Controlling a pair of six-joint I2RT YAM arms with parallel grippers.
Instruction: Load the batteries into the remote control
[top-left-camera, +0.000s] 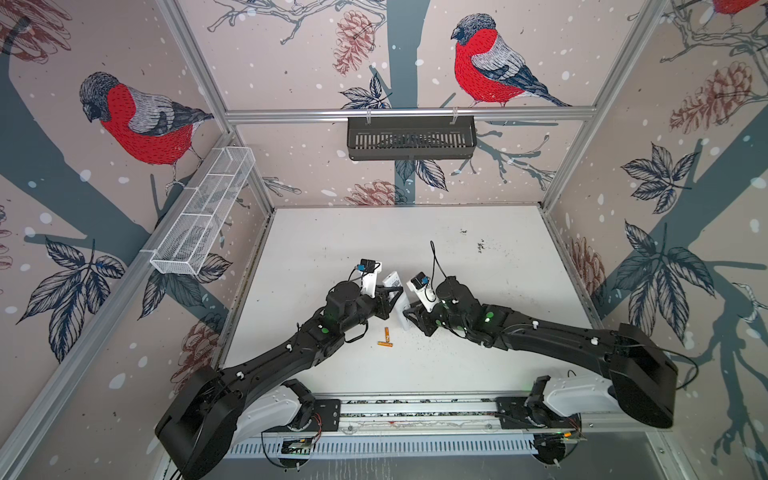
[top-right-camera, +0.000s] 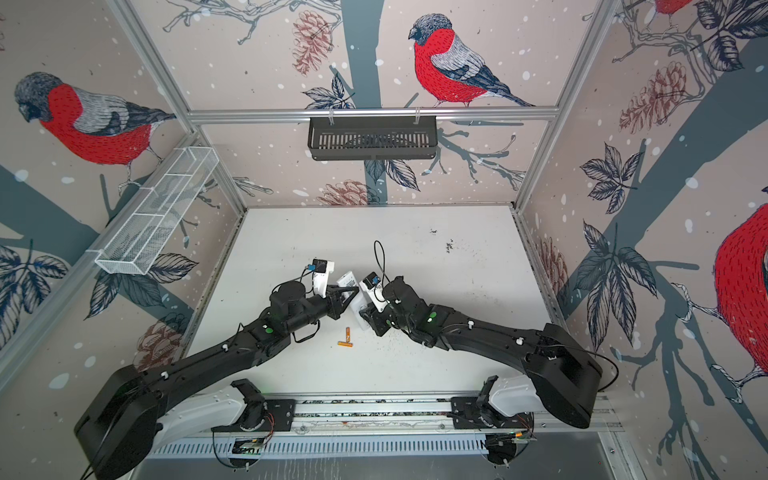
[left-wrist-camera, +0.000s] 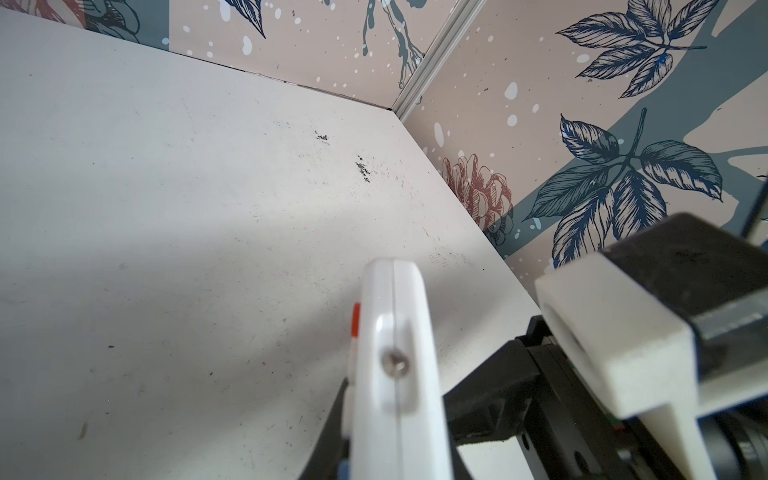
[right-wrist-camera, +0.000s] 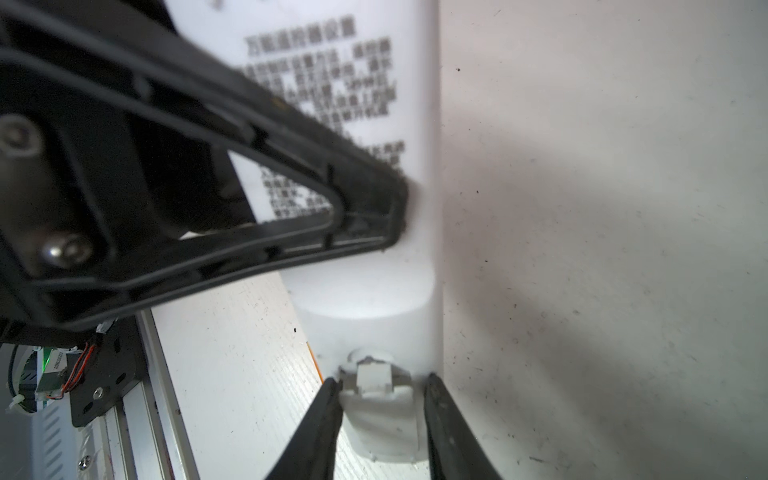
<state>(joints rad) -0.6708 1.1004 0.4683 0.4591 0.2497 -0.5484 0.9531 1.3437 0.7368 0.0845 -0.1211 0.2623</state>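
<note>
The white remote control (top-left-camera: 393, 279) (top-right-camera: 347, 279) is held off the table between the two arms in both top views, with my left gripper (top-left-camera: 396, 297) (top-right-camera: 351, 292) shut nearer its far end. In the left wrist view the remote (left-wrist-camera: 395, 353) shows edge-on, a red button on its side, running out from that gripper (left-wrist-camera: 395, 465). In the right wrist view its printed back (right-wrist-camera: 374, 124) faces the camera. There my right gripper (right-wrist-camera: 380, 399) (top-left-camera: 410, 314) pinches a small white battery cover (right-wrist-camera: 376, 419) at the remote's end. Two orange batteries (top-left-camera: 386, 333) (top-left-camera: 385, 343) (top-right-camera: 348, 332) lie on the table below the grippers.
A white wire basket (top-left-camera: 203, 212) hangs on the left wall and a black slotted basket (top-left-camera: 411, 137) on the back rail. The arms' base rail (top-left-camera: 415, 409) runs along the table's front edge. Dark specks (top-left-camera: 480, 247) mark the table at the back right.
</note>
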